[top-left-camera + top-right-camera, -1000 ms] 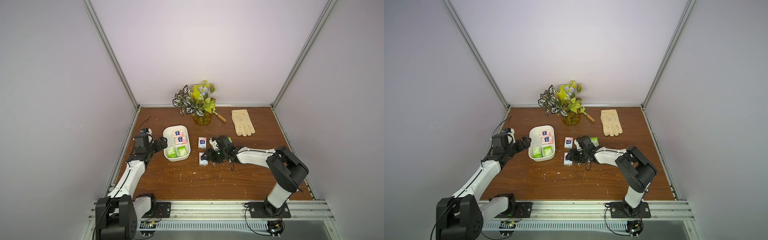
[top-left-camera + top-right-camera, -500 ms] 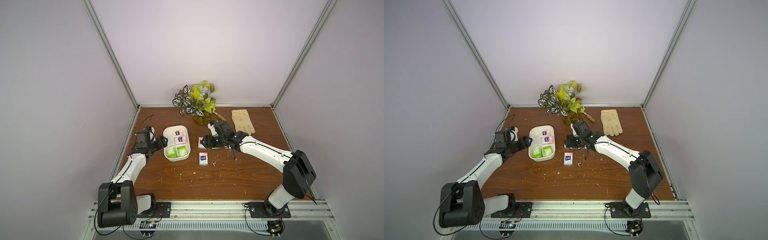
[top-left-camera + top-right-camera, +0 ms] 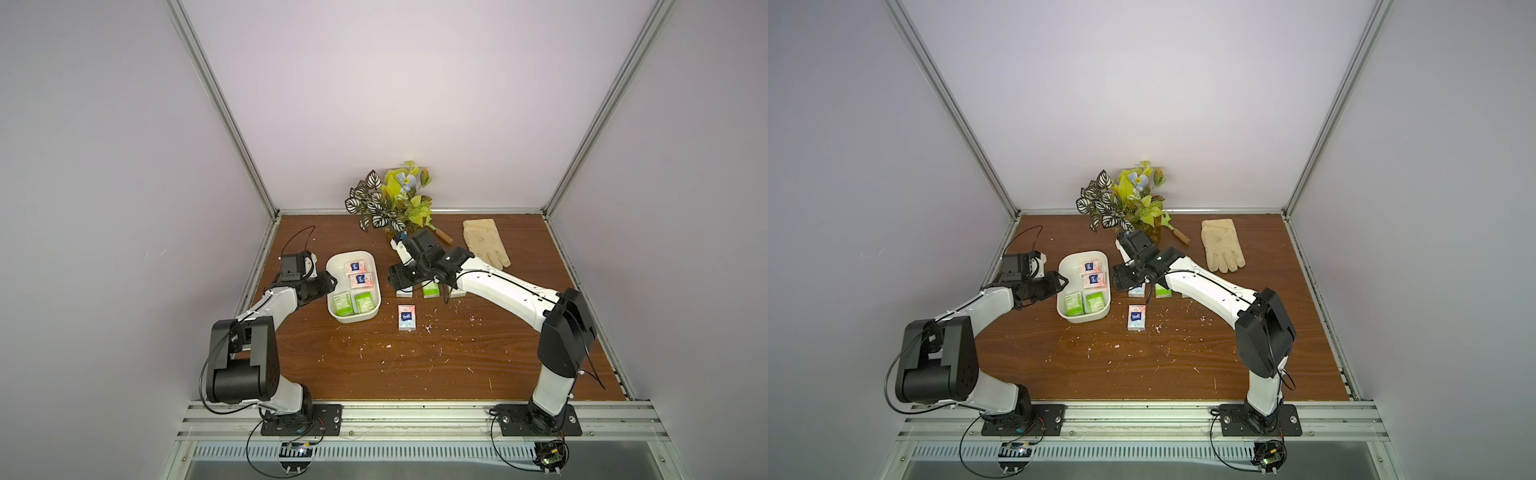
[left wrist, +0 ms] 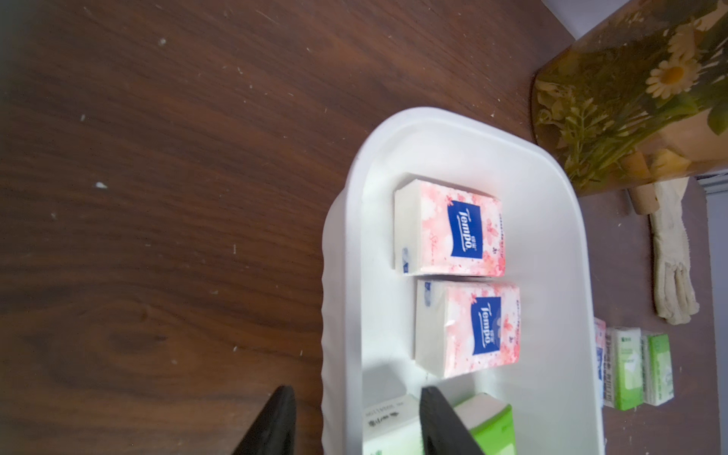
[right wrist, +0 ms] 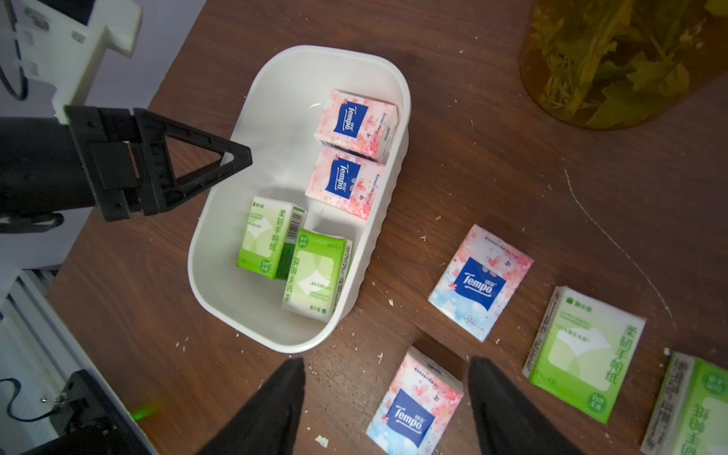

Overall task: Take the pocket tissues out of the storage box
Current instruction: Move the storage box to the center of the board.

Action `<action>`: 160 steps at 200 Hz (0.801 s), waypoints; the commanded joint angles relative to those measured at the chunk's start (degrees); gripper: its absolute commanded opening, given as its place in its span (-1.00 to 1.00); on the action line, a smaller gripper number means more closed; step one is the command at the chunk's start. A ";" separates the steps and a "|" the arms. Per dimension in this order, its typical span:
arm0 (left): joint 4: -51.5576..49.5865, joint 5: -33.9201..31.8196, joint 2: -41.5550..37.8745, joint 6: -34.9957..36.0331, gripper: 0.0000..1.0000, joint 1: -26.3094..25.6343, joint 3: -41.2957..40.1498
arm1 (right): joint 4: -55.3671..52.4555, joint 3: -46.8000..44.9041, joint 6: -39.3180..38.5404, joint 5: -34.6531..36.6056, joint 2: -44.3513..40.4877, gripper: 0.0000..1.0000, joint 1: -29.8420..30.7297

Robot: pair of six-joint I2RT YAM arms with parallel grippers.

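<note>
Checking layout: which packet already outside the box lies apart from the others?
The pink packet toward the table's front edge; the other three, one pink and two green, lie in a row farther back.

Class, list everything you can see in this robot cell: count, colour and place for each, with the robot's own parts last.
storage box: 1, white, on the table by the left arm
pink pocket tissues: 4, pink with blue label, two at the box's far end, two on the table beside it
green pocket tissues: 4, green and white, two at the box's near end, two on the table
plant: 1, green and yellow leaves, at the back wall
amber pot: 1, amber, under the plant
glove: 1, cream, back right
tool: 1, wooden handle, beside the pot
table: 1, brown wood
left gripper: 1, black, open, astride the box's wall
right gripper: 1, black, open, over a pink packet on the table
</note>
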 commanded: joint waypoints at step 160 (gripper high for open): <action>-12.75 -10.78 -3.14 6.63 -0.97 -5.61 1.78 | -13.60 23.34 -25.41 2.80 15.05 0.54 6.33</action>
